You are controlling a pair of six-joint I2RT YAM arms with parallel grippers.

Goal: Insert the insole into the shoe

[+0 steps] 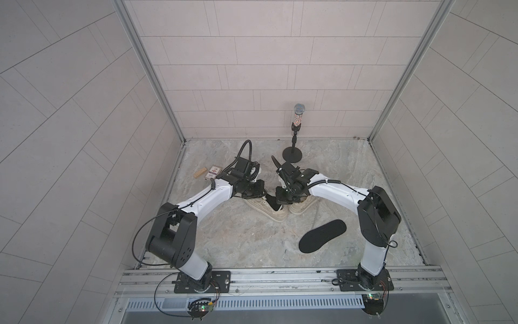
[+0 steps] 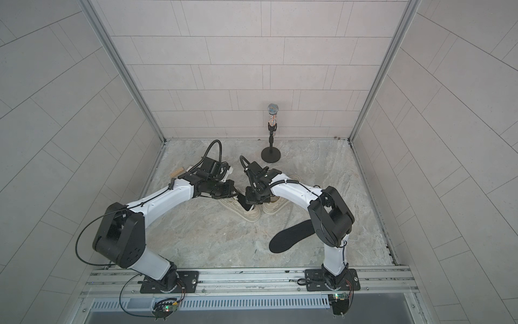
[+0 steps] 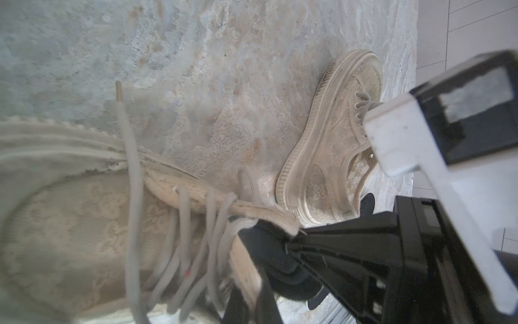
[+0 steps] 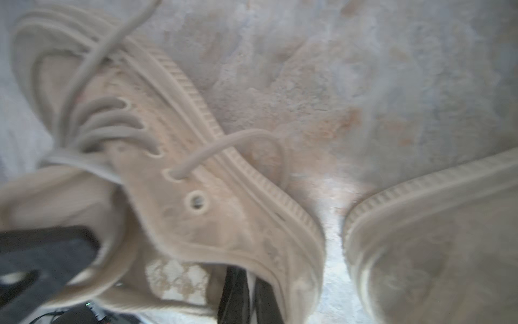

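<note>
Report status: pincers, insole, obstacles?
Left pincer shut on shoe, right pincer shut on shoe. Insole partly inside. Second shoe close beside; second insole lies apart.

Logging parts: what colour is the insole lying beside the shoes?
Black insole, clearest in a top view.

I see the shoe [image 1: 266,210] in dull beige lace-patterned cloth, with a ribbed rubbery sole. The insole [image 1: 322,235] near it looks matt black. The tabletop [image 1: 238,241] under the shoe is rough, mottled stone-look, and the microphone [image 1: 298,116] beyond it glitters.
</note>
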